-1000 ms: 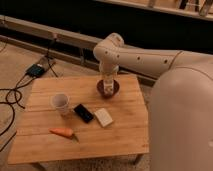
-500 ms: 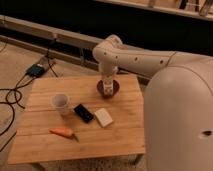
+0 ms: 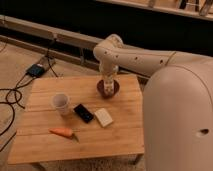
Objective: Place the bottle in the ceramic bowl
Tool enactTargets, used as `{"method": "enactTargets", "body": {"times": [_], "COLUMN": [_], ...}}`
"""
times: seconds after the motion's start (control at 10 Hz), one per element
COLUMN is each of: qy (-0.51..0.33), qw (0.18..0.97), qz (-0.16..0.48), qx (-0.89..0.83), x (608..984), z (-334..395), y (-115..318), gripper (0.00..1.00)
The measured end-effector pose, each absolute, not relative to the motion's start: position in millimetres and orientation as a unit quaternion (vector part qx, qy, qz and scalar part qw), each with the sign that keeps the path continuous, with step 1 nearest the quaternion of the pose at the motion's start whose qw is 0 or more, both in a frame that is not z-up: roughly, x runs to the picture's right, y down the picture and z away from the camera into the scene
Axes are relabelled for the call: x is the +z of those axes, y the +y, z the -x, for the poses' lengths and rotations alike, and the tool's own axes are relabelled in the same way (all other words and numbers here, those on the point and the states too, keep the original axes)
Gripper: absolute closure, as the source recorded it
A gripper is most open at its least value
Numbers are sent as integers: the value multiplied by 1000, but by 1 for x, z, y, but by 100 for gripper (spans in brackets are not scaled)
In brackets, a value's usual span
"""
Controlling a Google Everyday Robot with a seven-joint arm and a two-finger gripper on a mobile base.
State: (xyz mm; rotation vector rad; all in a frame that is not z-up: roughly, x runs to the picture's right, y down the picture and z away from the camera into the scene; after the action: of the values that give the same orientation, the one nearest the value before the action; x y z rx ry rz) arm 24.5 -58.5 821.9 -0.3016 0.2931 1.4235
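Note:
The dark maroon ceramic bowl [image 3: 108, 92] sits near the back edge of the wooden table [image 3: 120, 135], a little right of centre. My gripper [image 3: 108, 84] hangs straight down from the white arm [image 3: 130, 55], right over the bowl, with its tip at the bowl's rim. A pale, slim upright shape at the gripper's tip, inside the bowl, looks like the bottle [image 3: 107, 81]. I cannot separate it clearly from the gripper.
A white cup [image 3: 61, 103] stands at the table's left. A black flat device [image 3: 83, 112] and a flat white block [image 3: 104, 117] lie mid-table. A carrot [image 3: 62, 132] lies near the front. My white body [image 3: 180, 120] fills the right. Cables and a box [image 3: 36, 70] lie on the floor at left.
The arm and gripper stay over the bowl with almost no movement. The objects on the table have not moved.

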Motion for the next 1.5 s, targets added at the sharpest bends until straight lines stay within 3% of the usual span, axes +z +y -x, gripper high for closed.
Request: {"method": "enactTargets", "body": {"times": [0.2, 1.5], "qy": [134, 151], "qw": [740, 747], "qz": [136, 147], "qx": [645, 631], "x": [822, 824], "z": [-23, -13], "y": [-58, -41], "gripper": [20, 20]}}
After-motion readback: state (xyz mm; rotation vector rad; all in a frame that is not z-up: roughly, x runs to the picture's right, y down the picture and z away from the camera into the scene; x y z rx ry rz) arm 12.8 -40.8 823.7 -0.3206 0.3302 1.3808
